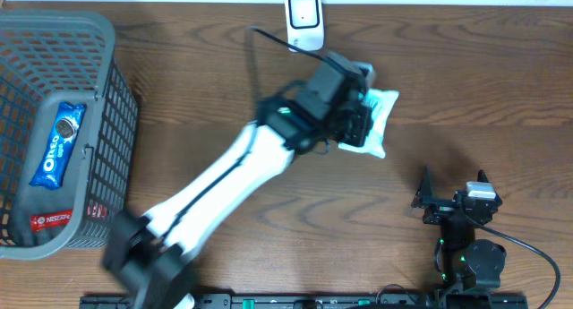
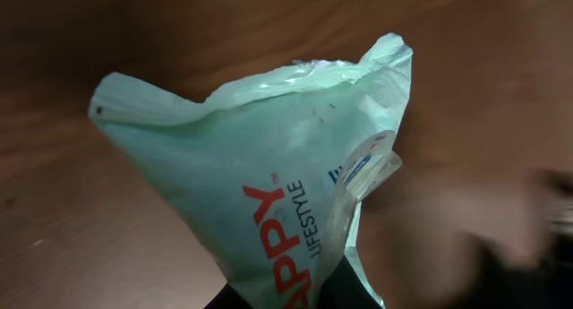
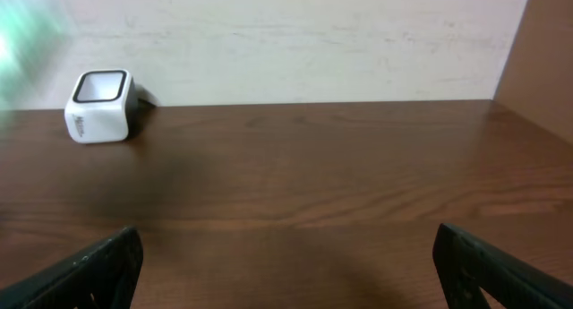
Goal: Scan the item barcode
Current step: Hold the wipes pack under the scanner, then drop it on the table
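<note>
The left gripper (image 1: 358, 123) is clamped on a pale green bag (image 1: 380, 110), near the white scanner (image 1: 303, 18) at the table's (image 1: 501, 94) far edge. The right gripper (image 1: 455, 188) stands wide open, empty, well apart.

Scanner (image 1: 303, 20): middle of the tabletop's (image 1: 340, 237) far edge.
Basket (image 1: 121, 121): far left corner, running along the left edge.
Biscuit pack (image 1: 58, 143): in the basket, with a second packet (image 1: 51, 221) nearer the front edge.
Bag (image 1: 378, 121): in the left gripper (image 1: 358, 123), just before the scanner, slightly right.
Right gripper (image 1: 455, 185): by the front edge, right of middle, well apart from the bag.
</note>
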